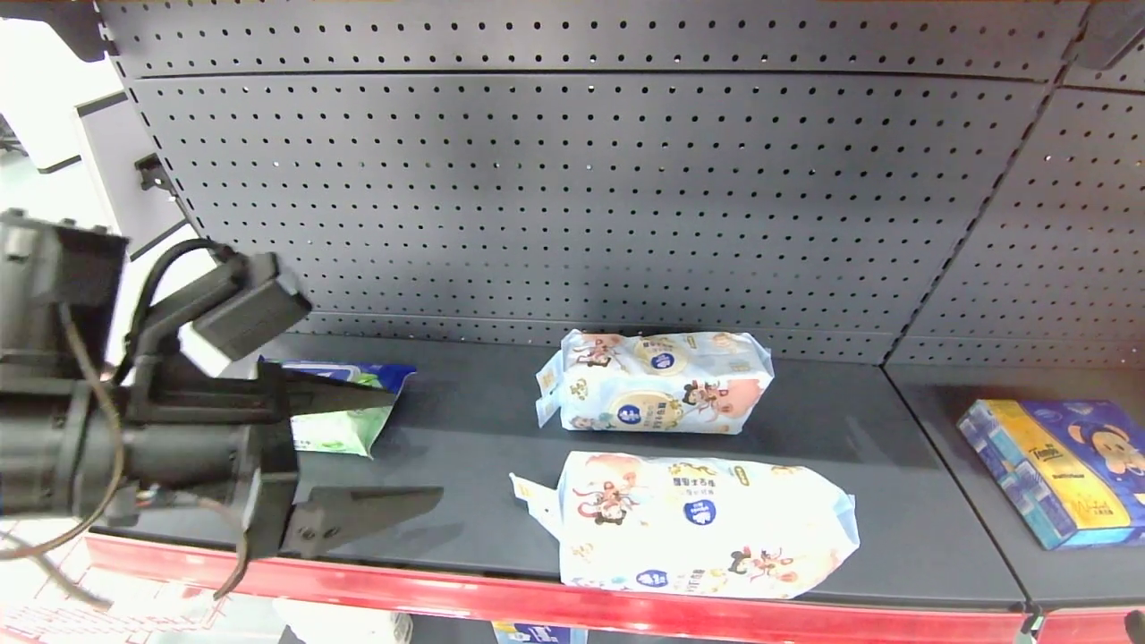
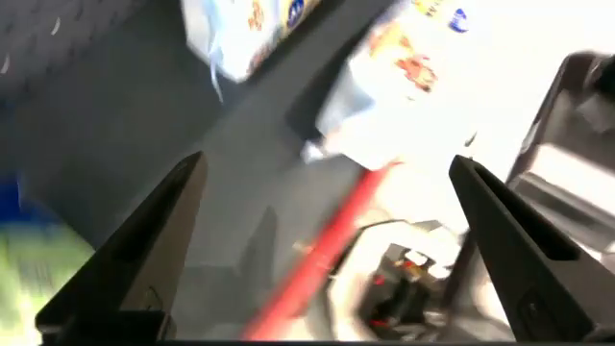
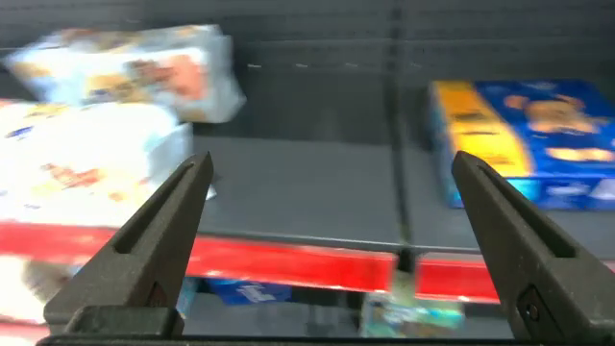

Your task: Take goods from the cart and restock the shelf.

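My left gripper is open over the left part of the dark shelf, with nothing between its fingers. A green and white pack lies just behind its upper finger. Two white cartoon-print tissue packs lie mid-shelf, one at the back and one near the front edge. In the left wrist view the left gripper stands open above the shelf, with the white packs beyond it. My right gripper is open in front of the shelf, between the white packs and a blue and yellow box.
The blue and yellow box lies on the neighbouring shelf section at the right. A red strip runs along the shelf's front edge. A perforated grey back panel rises behind. Bare shelf lies between the green pack and the white packs.
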Tool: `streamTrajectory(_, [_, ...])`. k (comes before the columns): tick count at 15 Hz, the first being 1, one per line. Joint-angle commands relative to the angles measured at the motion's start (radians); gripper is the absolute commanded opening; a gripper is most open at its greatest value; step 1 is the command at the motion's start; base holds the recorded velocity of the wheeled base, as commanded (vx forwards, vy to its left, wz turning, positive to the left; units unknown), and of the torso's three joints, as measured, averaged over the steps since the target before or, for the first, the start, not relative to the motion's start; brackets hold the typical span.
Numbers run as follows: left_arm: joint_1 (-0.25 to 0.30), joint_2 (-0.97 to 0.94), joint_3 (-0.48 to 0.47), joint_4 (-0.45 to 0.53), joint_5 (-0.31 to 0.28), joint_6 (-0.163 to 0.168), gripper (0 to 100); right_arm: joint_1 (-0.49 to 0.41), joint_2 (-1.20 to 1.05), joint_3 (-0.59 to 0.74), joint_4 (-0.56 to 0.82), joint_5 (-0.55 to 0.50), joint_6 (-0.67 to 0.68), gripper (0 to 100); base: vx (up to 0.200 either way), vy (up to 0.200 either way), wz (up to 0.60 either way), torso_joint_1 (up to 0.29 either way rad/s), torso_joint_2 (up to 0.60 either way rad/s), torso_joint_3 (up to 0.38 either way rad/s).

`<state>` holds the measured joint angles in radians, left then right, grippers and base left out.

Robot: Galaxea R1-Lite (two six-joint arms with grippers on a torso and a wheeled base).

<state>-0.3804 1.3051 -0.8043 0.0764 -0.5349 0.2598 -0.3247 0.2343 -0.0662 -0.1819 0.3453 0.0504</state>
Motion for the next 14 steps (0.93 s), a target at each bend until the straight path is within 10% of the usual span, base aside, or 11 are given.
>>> streamTrajectory(1, [-0.021, -0.219, 0.126, 0.0, 0.05, -0.06, 100, -0.042, 0.186, -0.093, -0.001, -0.097, -0.041, 100, 0.0, 0.0, 0.0, 0.0, 0.0, 0.0])
streamTrajectory(3, [-0.02, -0.291, 0.165, 0.0, 0.089, -0.08, 100, -0.036, 0.283, -0.147, -0.002, -0.111, -0.07, 100, 0.0, 0.0, 0.0, 0.0, 0.0, 0.0])
streamTrajectory(7, [-0.021, -0.458, 0.2, 0.01, 0.26, -0.257, 100, 0.11, 0.335, -0.119, -0.002, -0.04, -0.089, 100, 0.0, 0.0, 0.0, 0.0, 0.0, 0.0])
streamTrajectory(14, [-0.014, -0.685, 0.238, 0.141, 0.463, -0.272, 100, 0.219, 0.677, -0.159, -0.143, -0.074, -0.202, 100, 0.0, 0.0, 0.0, 0.0, 0.0, 0.0])
